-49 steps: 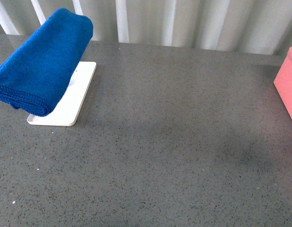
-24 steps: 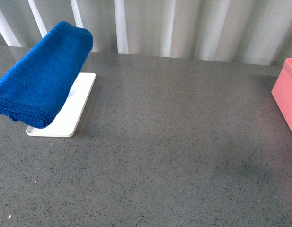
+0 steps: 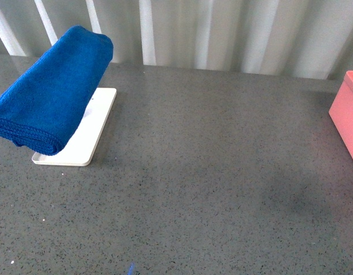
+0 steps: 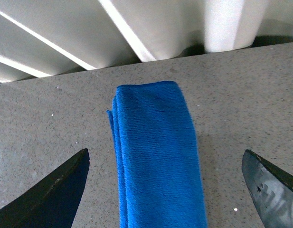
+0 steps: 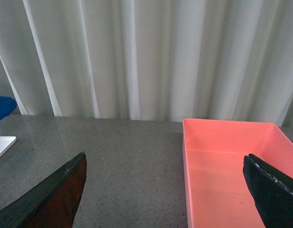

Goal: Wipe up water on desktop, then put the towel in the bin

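The blue towel (image 3: pixel 50 91) hangs folded in a thick roll above the white tray base (image 3: pixel 84 137) at the far left of the speckled grey desktop (image 3: pixel 210 172). In the left wrist view the towel (image 4: pixel 155 156) runs lengthwise between the two dark fingers, and my left gripper (image 4: pixel 165 152) is open and wide of it on both sides. The salmon-pink bin (image 3: pixel 346 114) stands at the right edge. My right gripper (image 5: pixel 164 156) is open, facing the bin (image 5: pixel 231 166), whose inside looks empty. I cannot make out water on the desktop.
A pleated white curtain (image 3: pixel 222 28) closes off the far side of the desktop. A faintly darker patch (image 3: pixel 290 189) lies right of centre. The right wrist view catches a corner of the tray base (image 5: pixel 1 145) and of the towel (image 5: pixel 1 107).
The front view has shifted slightly between frames. Towel, tray base and bin keep their places on the desktop. A tiny blue speck now shows at the bottom edge.
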Available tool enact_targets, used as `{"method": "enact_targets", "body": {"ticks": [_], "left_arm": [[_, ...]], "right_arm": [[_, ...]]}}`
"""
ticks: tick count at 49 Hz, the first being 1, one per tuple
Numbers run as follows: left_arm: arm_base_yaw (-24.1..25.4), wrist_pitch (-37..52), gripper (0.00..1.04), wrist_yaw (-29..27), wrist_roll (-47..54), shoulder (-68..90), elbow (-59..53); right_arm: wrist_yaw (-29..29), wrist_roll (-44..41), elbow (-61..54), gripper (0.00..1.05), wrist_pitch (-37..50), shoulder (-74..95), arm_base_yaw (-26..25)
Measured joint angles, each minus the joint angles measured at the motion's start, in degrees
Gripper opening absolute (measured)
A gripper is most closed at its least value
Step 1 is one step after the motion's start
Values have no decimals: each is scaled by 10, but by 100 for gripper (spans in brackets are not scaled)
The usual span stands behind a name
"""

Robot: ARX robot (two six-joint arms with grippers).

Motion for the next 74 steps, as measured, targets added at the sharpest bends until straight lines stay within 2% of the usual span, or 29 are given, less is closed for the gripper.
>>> {"method": "enact_targets", "body": {"ticks": [7, 22, 66, 67, 69, 74], "left_arm": [[23, 35, 98, 4, -2, 7, -36], [26, 105, 98, 16, 12, 5, -148], [35, 152, 98, -8, 53, 60, -133], [35, 152, 98, -9, 54, 60, -133], [35, 152, 91, -9, 55, 60, -133], [35, 150, 69, -13, 55, 60, -129]], "right_arm": [[0, 0, 0, 98, 0, 0, 0], [0, 0, 0, 98, 0, 0, 0], [0, 0, 0, 98, 0, 0, 0], [0, 0, 0, 98, 0, 0, 0], [0, 0, 0, 98, 0, 0, 0], [0, 0, 0, 98, 0, 0, 0]]}}
